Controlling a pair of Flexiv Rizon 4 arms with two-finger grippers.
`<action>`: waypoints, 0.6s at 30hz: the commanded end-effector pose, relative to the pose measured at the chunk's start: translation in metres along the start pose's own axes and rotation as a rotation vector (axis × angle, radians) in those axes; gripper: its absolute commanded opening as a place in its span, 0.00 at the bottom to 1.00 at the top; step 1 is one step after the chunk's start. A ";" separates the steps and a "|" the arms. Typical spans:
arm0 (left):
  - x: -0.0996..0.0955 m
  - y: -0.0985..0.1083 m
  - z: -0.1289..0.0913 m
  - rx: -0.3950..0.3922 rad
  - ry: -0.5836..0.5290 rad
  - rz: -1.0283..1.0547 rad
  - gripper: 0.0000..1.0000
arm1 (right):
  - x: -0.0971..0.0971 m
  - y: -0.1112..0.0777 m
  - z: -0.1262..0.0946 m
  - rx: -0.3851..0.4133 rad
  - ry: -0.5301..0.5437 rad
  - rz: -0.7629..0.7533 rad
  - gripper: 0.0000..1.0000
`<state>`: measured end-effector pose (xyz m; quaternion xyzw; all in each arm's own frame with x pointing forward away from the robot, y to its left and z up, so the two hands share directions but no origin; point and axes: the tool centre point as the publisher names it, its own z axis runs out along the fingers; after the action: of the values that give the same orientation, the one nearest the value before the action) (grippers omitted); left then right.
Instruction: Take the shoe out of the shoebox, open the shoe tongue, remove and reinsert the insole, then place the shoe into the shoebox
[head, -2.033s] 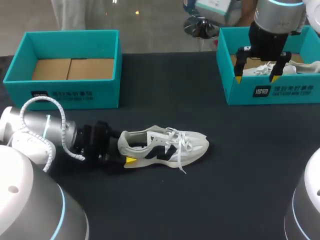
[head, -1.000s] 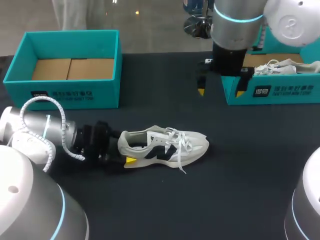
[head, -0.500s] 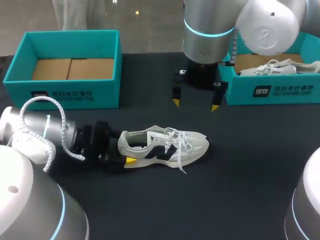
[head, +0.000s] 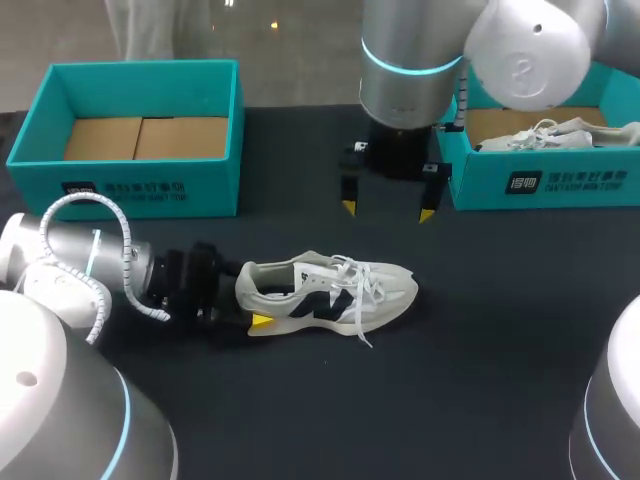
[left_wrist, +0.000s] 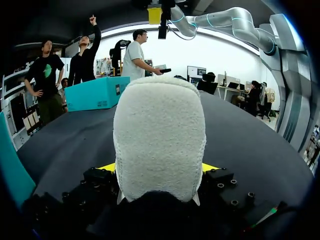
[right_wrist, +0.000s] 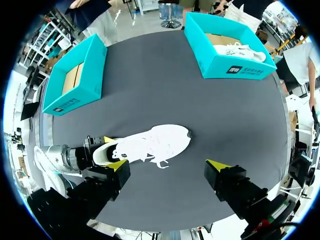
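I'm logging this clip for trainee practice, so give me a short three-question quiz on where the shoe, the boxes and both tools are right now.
1. True or false: the right tool hangs open above the table, touching nothing.
2. Which part of the shoe sits between the fingers of the left tool? A toe, B heel, C laces.
3. Fill in: a second shoe lies in the shoebox on the robot's ___ side.
Key: 1 true; 2 B; 3 right.

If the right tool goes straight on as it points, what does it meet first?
Probably the white sneaker with dark side panels, near its laces; depth is unclear, so it may meet the black tabletop beside it.
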<state>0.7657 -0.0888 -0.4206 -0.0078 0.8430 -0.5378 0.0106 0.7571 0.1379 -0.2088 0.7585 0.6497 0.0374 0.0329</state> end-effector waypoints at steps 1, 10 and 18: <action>-0.001 0.001 0.001 -0.004 0.000 0.000 0.00 | 0.030 -0.005 0.012 -0.010 -0.056 -0.014 1.00; -0.001 0.001 0.001 -0.004 0.000 0.000 0.00 | 0.055 -0.017 0.037 0.000 -0.087 -0.037 1.00; -0.001 0.001 0.001 -0.004 0.000 0.000 0.00 | 0.070 -0.018 0.055 0.024 -0.155 -0.051 1.00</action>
<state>0.7657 -0.0889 -0.4206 -0.0078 0.8429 -0.5378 0.0105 0.7492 0.1921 -0.2555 0.7451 0.6645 0.0008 0.0578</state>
